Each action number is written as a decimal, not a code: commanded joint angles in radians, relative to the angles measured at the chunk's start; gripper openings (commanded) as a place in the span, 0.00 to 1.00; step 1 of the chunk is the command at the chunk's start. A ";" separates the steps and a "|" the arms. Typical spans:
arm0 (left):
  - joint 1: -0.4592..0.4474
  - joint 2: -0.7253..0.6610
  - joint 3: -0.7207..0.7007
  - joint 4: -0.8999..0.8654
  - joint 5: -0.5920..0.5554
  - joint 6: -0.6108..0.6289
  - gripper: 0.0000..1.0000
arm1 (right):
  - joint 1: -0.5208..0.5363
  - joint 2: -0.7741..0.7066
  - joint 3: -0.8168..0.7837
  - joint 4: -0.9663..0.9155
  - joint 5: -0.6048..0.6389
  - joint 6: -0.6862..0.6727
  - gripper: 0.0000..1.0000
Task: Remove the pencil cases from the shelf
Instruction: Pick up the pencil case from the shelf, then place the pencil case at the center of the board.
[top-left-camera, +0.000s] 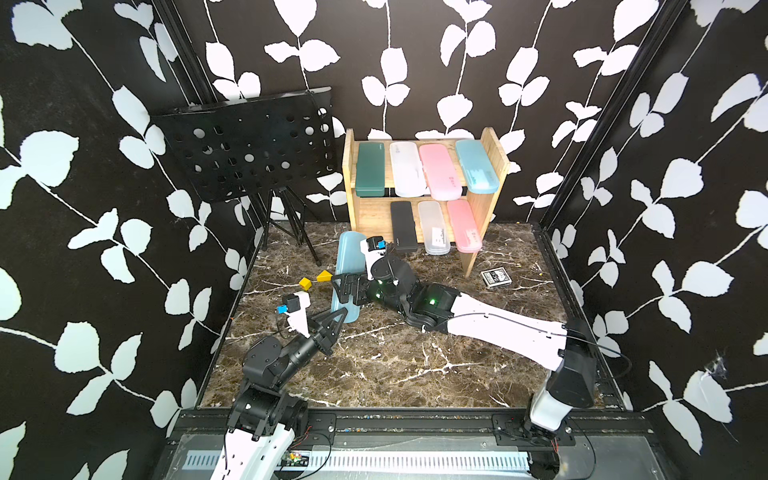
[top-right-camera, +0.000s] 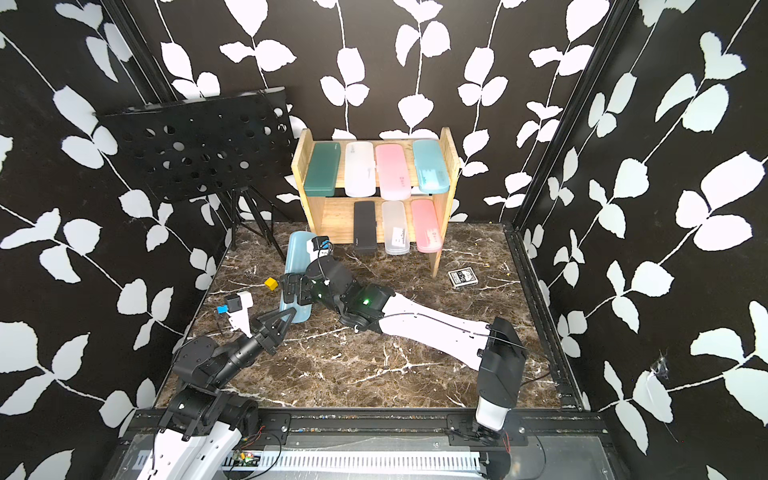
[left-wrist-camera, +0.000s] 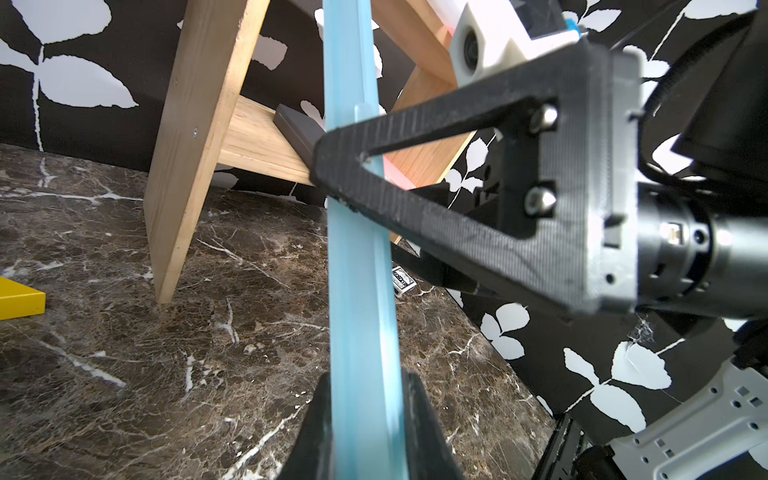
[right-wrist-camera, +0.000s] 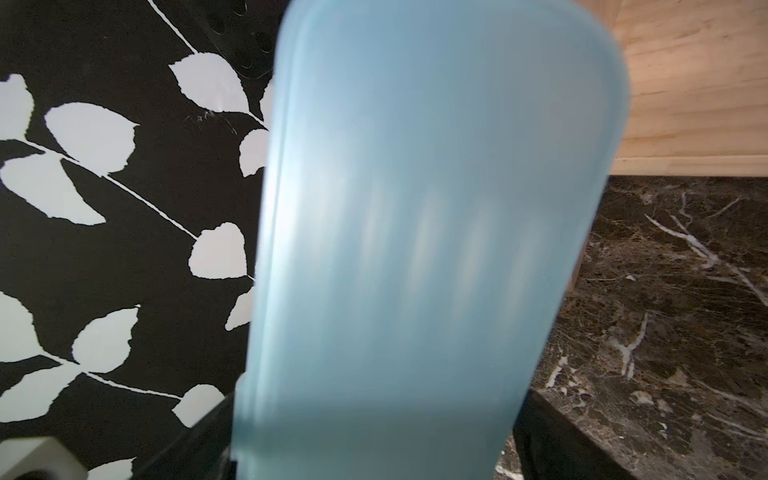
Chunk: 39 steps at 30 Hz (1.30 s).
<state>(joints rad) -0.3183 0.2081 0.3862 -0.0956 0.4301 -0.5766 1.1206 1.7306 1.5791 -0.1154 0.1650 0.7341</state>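
Clenching blue case end with left tool, straddling its middle with right tool (grip unclear), likely handover off shelf.

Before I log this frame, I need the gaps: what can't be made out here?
- Right tool's grip on the held blue case: right wrist view, the blurred case covers the contact.
- Card box print: too small in both top views; left wrist view, partly behind the case.
- Yellow block: cut by left wrist view's edge.
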 joint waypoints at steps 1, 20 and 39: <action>-0.004 -0.026 0.011 0.037 0.006 0.017 0.00 | -0.001 -0.003 0.031 0.019 0.028 0.002 0.85; -0.004 0.020 0.076 -0.113 -0.146 0.046 0.94 | -0.034 -0.263 -0.250 -0.369 0.120 -0.091 0.59; -0.004 0.128 0.005 0.028 -0.149 0.022 0.95 | -0.503 -0.542 -0.735 -0.659 0.036 -0.254 0.63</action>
<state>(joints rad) -0.3187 0.3275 0.4049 -0.1154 0.2859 -0.5671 0.6727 1.1805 0.8749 -0.7757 0.2077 0.5316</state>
